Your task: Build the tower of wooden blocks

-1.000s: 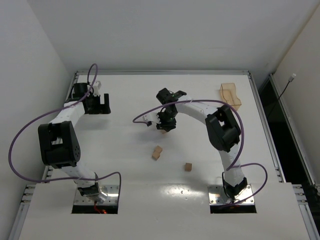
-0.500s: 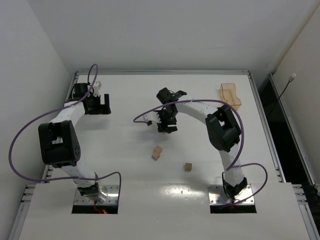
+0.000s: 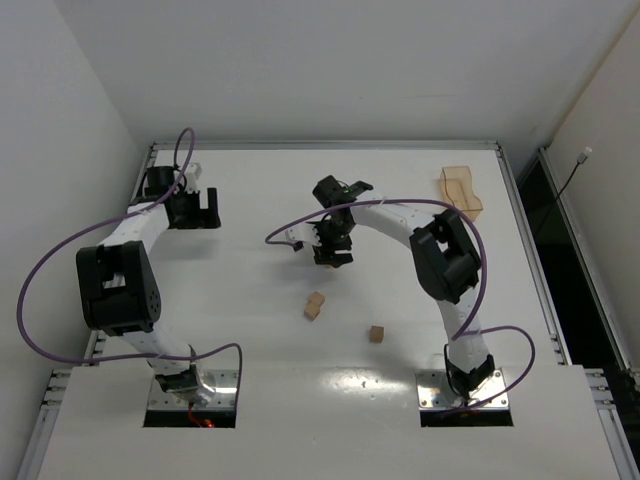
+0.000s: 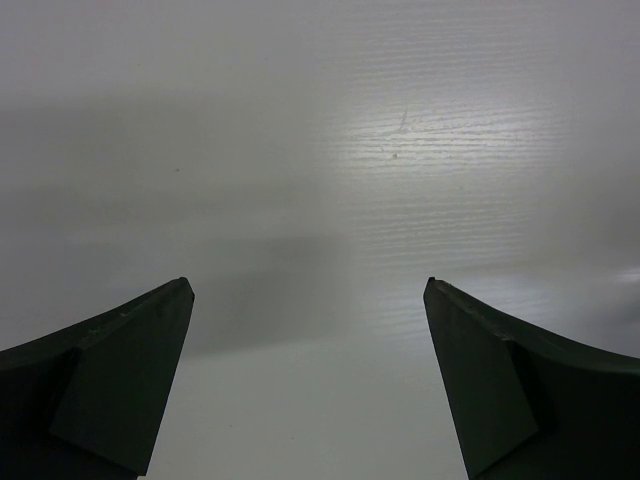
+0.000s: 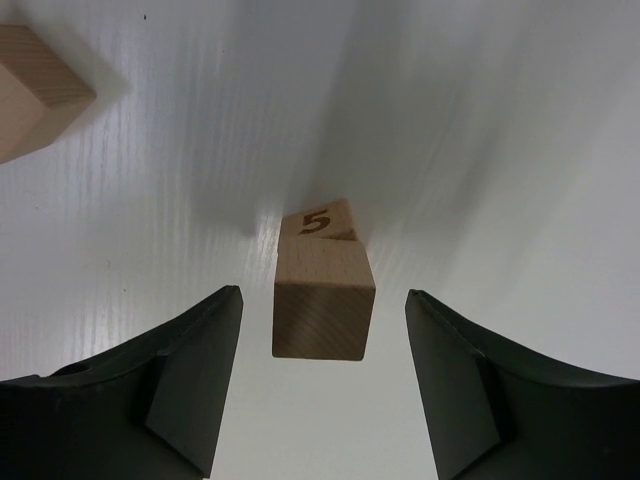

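In the right wrist view my right gripper point(image 5: 322, 295) is open, its jaws on either side of a light-brown wooden cube point(image 5: 322, 300) without touching it. A second cube marked "5" point(image 5: 318, 220) touches the first on its far side; I cannot tell whether they are stacked. A third cube point(image 5: 30, 90) lies at the upper left. From above, the right gripper point(image 3: 333, 250) partly hides the cube between its jaws. Three loose cubes lie nearer: two touching and one apart. My left gripper point(image 3: 207, 210) is open and empty over bare table at the far left, as its wrist view point(image 4: 308, 285) shows.
A translucent amber plastic tray point(image 3: 461, 188) stands at the back right. The table point(image 3: 250, 330) is white, with a raised rail along its edges. A purple cable point(image 3: 290, 225) loops from the right arm near its gripper.
My right gripper has opened wider and now partly covers the cube that showed at its near edge a second ago. The left arm and the loose cubes have not moved.
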Robot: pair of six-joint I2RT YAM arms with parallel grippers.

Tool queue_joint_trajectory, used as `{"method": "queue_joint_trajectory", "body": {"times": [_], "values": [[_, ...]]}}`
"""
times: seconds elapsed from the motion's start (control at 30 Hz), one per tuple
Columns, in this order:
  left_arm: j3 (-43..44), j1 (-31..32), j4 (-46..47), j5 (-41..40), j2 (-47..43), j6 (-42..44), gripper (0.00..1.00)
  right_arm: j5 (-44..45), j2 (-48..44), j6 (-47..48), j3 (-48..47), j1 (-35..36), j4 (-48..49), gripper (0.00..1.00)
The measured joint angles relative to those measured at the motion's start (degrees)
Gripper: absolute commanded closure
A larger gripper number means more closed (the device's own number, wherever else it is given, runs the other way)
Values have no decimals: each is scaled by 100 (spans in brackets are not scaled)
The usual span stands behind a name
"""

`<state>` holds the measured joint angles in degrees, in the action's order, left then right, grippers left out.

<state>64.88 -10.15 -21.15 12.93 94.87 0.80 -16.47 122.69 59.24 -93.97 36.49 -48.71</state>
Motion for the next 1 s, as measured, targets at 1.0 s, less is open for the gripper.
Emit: {"method": "queue_joint_trajectory", "body": {"times": [1.0], "values": [[0, -59, 0, -4, 81, 0, 0, -68, 487, 57, -297, 120, -105, 59]]}}
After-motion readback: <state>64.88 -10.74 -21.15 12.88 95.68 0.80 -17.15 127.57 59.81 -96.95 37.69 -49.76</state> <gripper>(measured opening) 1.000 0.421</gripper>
